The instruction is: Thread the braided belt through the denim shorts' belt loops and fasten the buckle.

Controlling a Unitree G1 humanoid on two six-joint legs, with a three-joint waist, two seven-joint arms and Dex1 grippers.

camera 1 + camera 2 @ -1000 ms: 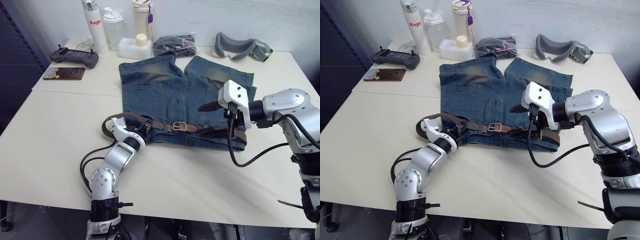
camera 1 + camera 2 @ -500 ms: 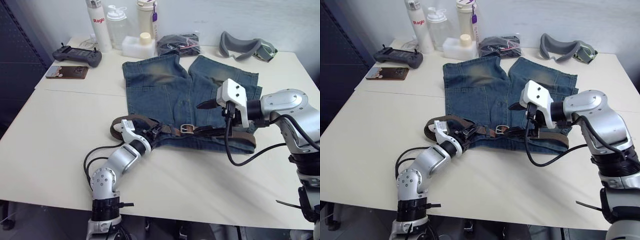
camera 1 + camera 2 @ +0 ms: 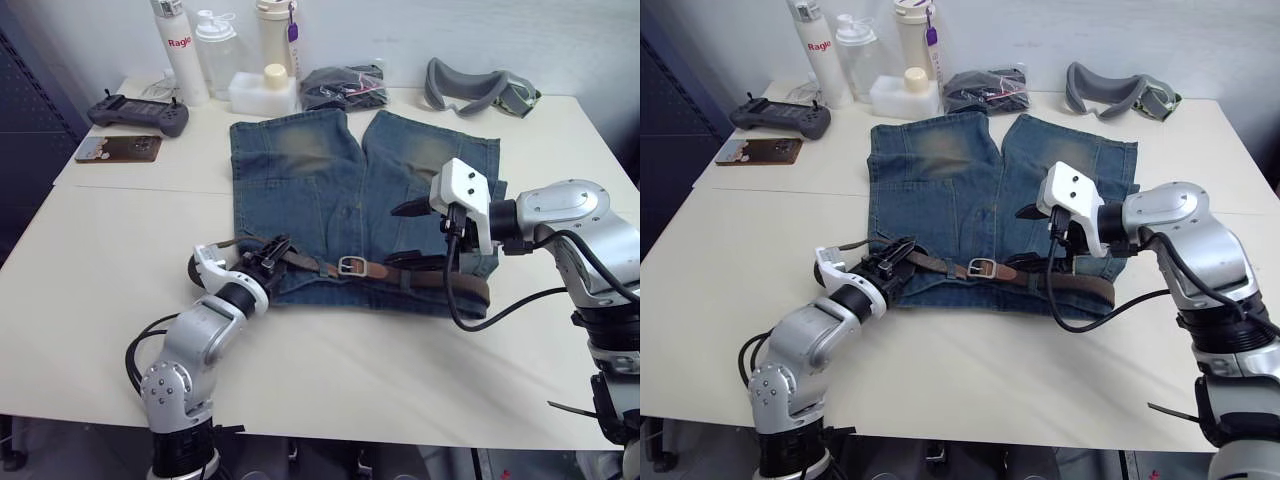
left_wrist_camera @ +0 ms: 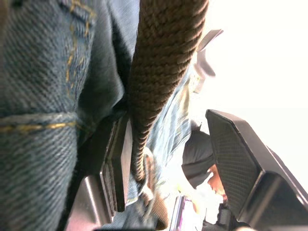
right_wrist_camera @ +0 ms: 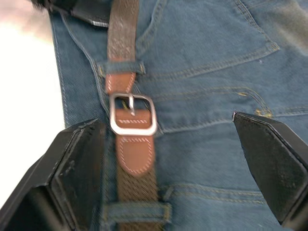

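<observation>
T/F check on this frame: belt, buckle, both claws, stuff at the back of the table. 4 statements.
1. The braided belt lies along the waistband of the denim shorts. True.
2. The buckle hangs off the table edge. False: it lies on the shorts.
3. The right claw is shut on the buckle. False: it is open, fingers apart above it.
4. The left claw is open, with belt between its fingers. True.

We see the buckle [image 5: 133, 114] still unfastened on the braided belt [image 5: 122, 38] (threaded under two belt loops [image 5: 120, 67]) across the denim shorts [image 5: 202, 72], between our spread fingers [image 5: 72, 178].
</observation>
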